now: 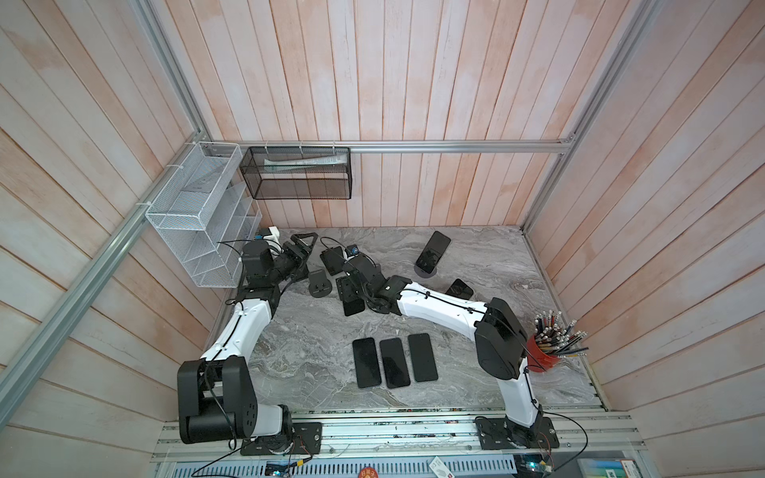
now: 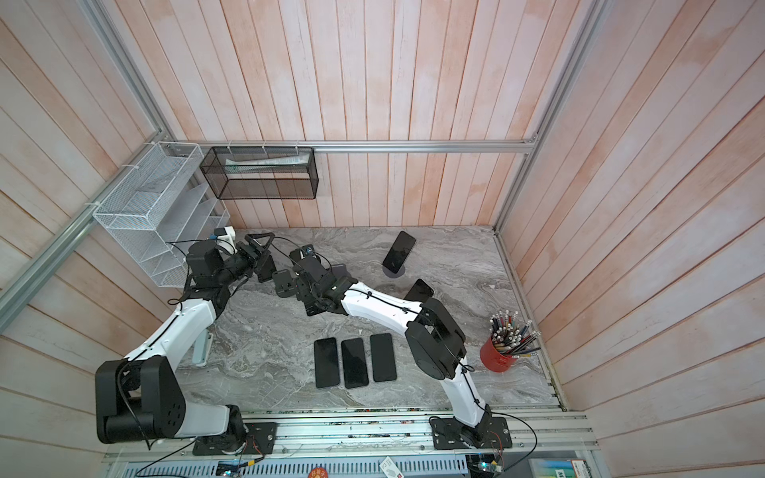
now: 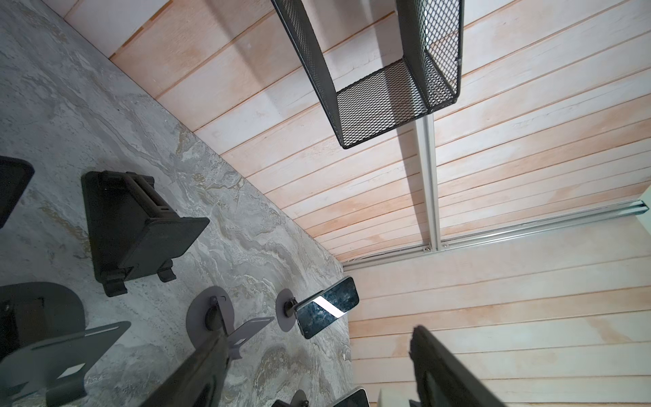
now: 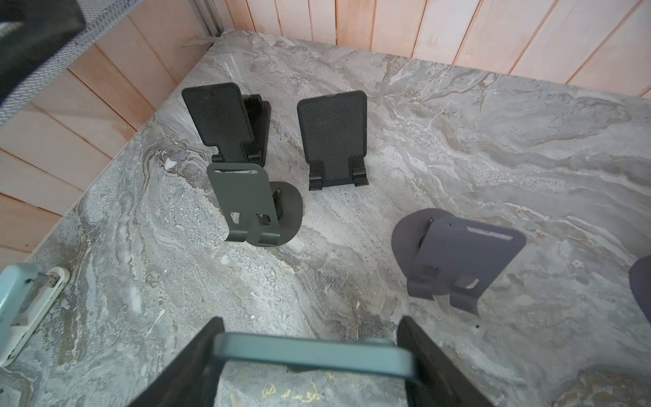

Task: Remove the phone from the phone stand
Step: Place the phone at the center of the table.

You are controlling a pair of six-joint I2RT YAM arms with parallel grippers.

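Note:
My right gripper is shut on a phone with a teal edge, gripping it across its width over bare marble, apart from every stand. In a top view this phone hangs dark below the right gripper. Four empty phone stands lie ahead of it: two black ones, a dark grey one and a lighter grey one. My left gripper is open with nothing between its fingers, near the back left corner. Another phone leans on a round-based stand.
Three phones lie flat side by side at the table's front middle. One more phone stands behind the right forearm. A red cup of pencils is at the right edge. A white wire rack and a black mesh basket hang on the walls.

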